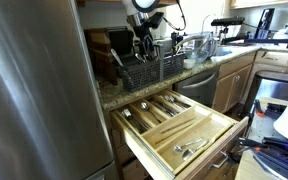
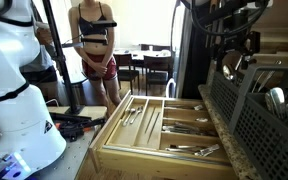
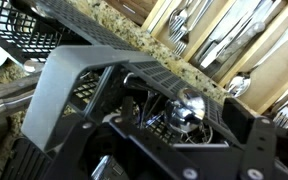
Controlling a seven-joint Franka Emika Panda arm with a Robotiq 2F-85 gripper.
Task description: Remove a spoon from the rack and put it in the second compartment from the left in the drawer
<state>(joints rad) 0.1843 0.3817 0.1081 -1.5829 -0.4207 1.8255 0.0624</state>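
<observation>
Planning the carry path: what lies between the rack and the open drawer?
Only the speckled stone counter edge, between the rack and the drawer, seen in an exterior view and the wrist view.

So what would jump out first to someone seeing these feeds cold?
The open wooden drawer, its slots full of cutlery, juts out below the counter in both exterior views. Above it, the black rack sits on the counter with the tool reaching into it. A person stands in the background of an exterior view.
</observation>
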